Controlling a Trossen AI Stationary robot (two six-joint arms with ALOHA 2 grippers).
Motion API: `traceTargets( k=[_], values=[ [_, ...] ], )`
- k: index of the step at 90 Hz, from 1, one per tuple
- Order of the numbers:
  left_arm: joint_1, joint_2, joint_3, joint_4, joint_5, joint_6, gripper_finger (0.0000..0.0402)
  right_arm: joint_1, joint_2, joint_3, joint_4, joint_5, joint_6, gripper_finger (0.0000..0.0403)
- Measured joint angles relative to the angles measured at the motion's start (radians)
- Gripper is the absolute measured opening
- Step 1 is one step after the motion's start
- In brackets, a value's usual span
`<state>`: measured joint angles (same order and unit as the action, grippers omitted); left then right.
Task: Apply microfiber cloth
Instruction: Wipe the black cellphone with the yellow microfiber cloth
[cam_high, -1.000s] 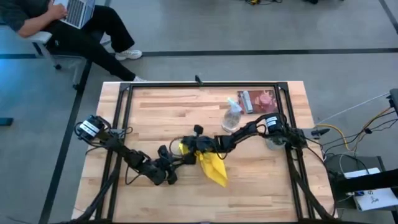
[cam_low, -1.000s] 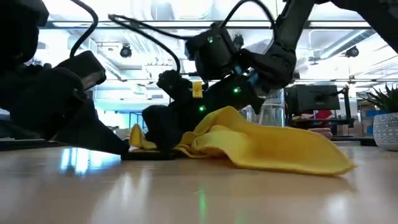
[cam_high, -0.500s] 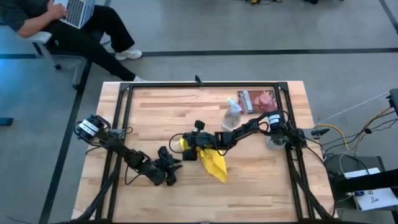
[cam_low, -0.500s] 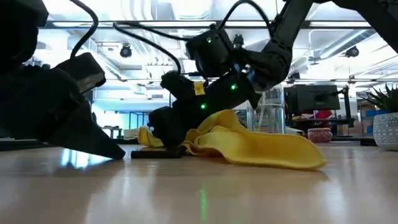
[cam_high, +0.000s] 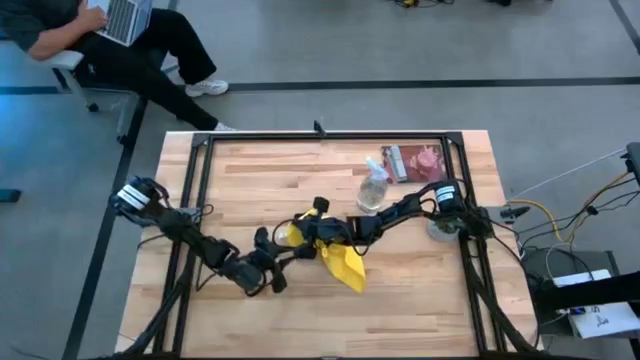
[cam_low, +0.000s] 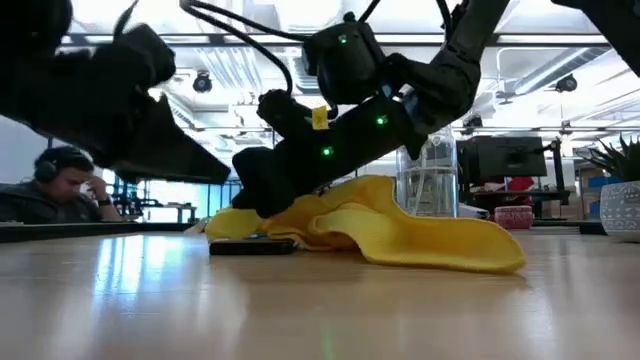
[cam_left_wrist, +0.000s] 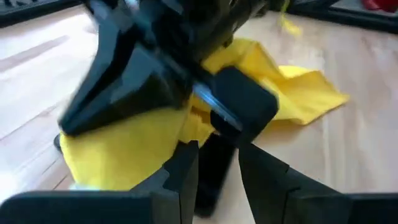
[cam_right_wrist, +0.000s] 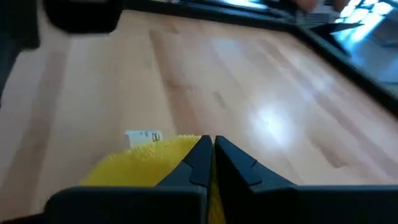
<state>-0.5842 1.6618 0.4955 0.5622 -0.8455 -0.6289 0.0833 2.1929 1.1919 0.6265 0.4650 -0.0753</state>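
Open wood all along the near side of the table; left third is bare too. My left gripper hangs just near-left of the phone, fingers parted, holding nothing. Phone lies flat mid-table, cloth draped over its far-right part and trailing near-right. My right gripper is pinched tight on the cloth's left end. Spray bottle stands just beyond my right arm; a small packet lies farther right.
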Motion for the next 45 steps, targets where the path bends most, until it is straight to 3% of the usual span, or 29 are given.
traceTargets(
  k=[24, 37, 45],
  values=[
    [0.017, 0.076, 0.002, 0.093, -0.004, -0.009, 0.0098, -0.046, -0.013, 0.006, -0.056, 0.030, -0.011, 0.0000],
    [0.041, 0.124, 0.002, 0.117, -0.002, -0.017, 0.0098, -0.064, -0.013, 0.006, -0.076, -0.118, 0.024, 0.0000],
    [0.048, 0.159, 0.002, 0.132, -0.001, -0.037, 0.0098, -0.064, -0.013, 0.004, -0.097, -0.150, 0.037, 0.0000]
  ],
)
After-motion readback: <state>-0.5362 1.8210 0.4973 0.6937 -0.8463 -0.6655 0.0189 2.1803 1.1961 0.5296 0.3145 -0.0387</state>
